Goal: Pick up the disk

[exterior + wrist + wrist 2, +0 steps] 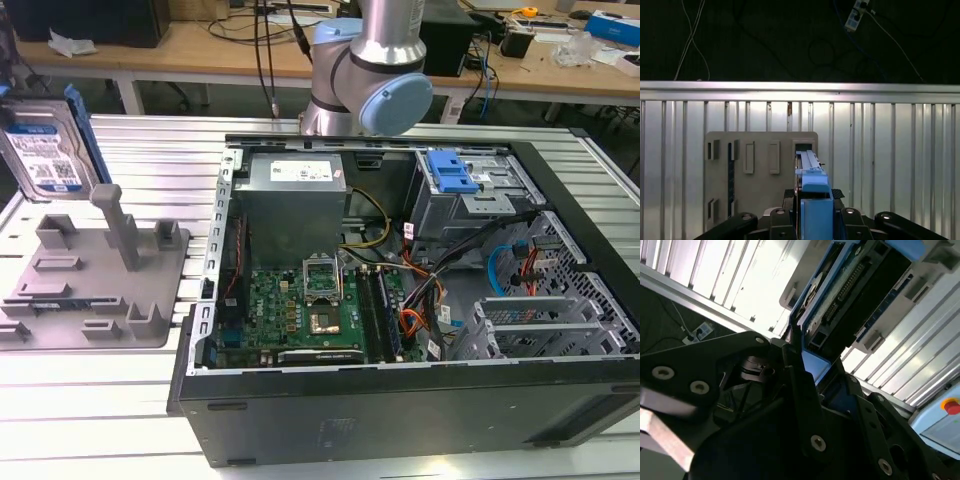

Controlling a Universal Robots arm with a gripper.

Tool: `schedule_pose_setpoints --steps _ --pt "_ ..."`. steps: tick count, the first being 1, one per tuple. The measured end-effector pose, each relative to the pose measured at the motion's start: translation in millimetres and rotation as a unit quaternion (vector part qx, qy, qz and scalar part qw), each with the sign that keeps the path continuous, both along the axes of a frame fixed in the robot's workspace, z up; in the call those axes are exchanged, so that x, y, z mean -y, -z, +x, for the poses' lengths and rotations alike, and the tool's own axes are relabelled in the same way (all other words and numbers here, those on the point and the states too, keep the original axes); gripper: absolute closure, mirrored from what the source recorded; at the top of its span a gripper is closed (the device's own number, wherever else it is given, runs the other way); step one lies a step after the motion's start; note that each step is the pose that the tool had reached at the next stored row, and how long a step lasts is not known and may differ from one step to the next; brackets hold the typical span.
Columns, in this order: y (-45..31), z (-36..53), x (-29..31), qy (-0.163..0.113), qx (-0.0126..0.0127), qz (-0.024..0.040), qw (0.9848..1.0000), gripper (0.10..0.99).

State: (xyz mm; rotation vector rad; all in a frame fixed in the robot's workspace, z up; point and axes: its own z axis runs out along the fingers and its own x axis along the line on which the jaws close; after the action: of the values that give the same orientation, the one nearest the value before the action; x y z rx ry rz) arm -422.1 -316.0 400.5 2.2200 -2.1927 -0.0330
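The gripper [805, 360] was clamped on the disk [850, 295], its black fingers [795, 375] pinching the drive by its blue-railed edge, so that in the second wrist view the underside with its circuit board and connector stood out past the fingertips. In the first wrist view the same disk [812, 185] showed edge-on, a thin blue and silver strip rising from between the dark gripper [812, 220] links. Seen in the exterior view, the disk [45, 160] hung in the air at the exterior view's far left, label facing out and tilted slightly, above and clear of the grey fixture block [95, 280]. That fixture, a flat grey plate with slots, small blocks and one tall post, lay on the ribbed aluminium worktop [150, 160], and in the first wrist view it [760, 170] appeared just beyond the held drive. To the exterior view's right of it lay the open computer case [400, 400] on its side, with the grey power supply box [295, 200] at the back, the green motherboard [300, 310] below it, a bright blue drive-bay bracket [450, 175] in the upper corner, and loose cables [420, 300] running between them. Behind the case rose the silver and pale blue robot arm [375, 70], and beyond it were wooden benches [200, 45] with clutter.
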Motion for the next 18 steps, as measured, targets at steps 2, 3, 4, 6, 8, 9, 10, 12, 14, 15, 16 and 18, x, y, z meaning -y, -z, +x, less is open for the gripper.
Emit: schedule_pose_setpoints --steps 2,3,4,6,8,9,10,12,14,15,16,18 --pt "-17.7 0.0 0.6 0.000 0.0001 0.0007 1.0000 0.718" --pt "-21.6 0.0 0.7 0.000 0.0000 0.0009 1.0000 0.718" --pt "-26.6 0.0 0.9 0.000 0.0000 0.0010 1.0000 0.718" --pt "-36.6 0.0 1.3 0.000 0.0000 0.0014 1.0000 0.718" --pt "-50.9 0.1 1.8 0.000 -0.0001 0.0020 1.0000 0.718" --pt "-60.0 0.1 2.1 0.000 0.0000 0.0025 1.0000 0.718" --pt "-63.6 0.1 2.2 0.000 0.0000 0.0026 1.0000 0.718" --pt "-75.1 0.2 2.6 0.000 0.0001 0.0033 1.0000 0.718" --pt "-86.6 0.3 3.0 0.000 0.0000 0.0041 1.0000 0.718" --pt "-92.9 0.4 3.4 0.000 0.0000 0.0050 1.0000 0.718" --pt "-97.0 0.4 3.7 0.000 0.0000 0.0059 1.0000 0.718" --pt "-102.2 0.5 4.5 0.000 0.0000 0.0086 1.0000 0.718"
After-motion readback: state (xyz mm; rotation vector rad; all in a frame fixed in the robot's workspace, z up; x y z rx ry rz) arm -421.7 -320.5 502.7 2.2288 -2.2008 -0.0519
